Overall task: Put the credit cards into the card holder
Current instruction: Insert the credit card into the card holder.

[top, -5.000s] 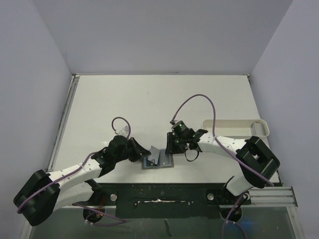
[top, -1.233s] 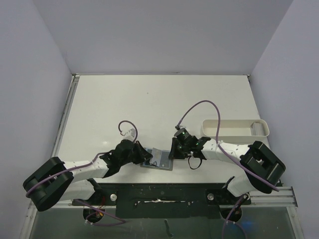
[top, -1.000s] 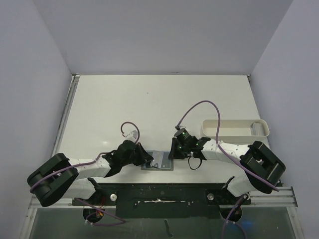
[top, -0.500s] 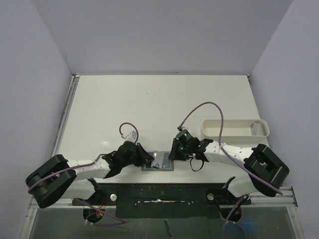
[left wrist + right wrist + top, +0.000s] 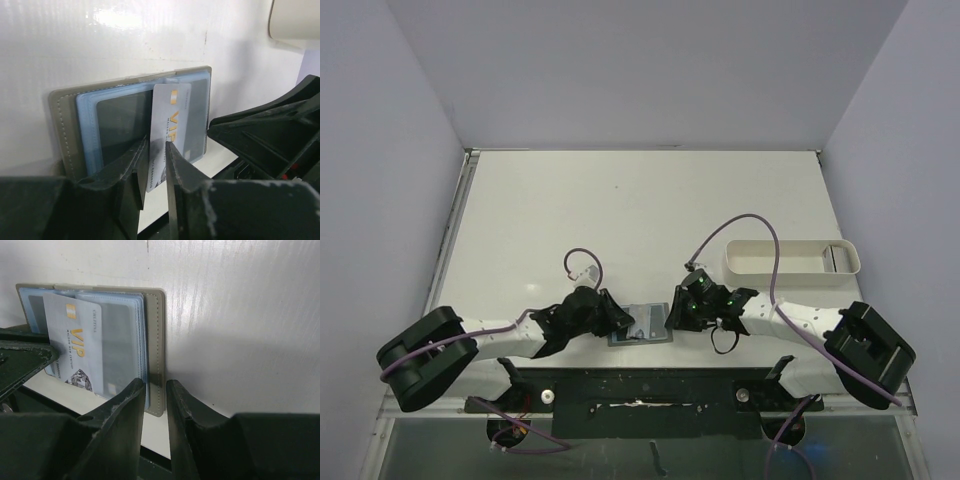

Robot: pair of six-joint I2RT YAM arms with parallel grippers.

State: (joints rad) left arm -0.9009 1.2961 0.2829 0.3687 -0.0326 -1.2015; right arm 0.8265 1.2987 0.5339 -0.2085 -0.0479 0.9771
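Note:
The card holder [image 5: 658,330] lies open near the table's front edge, grey-olive outside [image 5: 62,125] with light blue lining. My left gripper [image 5: 623,322] is opening around a pale grey credit card [image 5: 169,125] marked VIP over the wallet's middle [image 5: 157,150]. A dark card [image 5: 120,122] sits in the wallet's left pocket. My right gripper [image 5: 672,316] is part open at the wallet's right olive edge [image 5: 159,340], which sits between its jaws [image 5: 155,387]. The VIP card also shows in the right wrist view [image 5: 75,350].
A white oblong tray [image 5: 790,262] stands behind the right arm; its corner shows in the left wrist view [image 5: 295,20]. The black rail of the arm bases [image 5: 640,385] runs just in front of the wallet.
Both grippers have dropped towards the near edge and shifted slightly right. The raised wallet flap now lies flat. The left gripper has brought the pale card over the open wallet.

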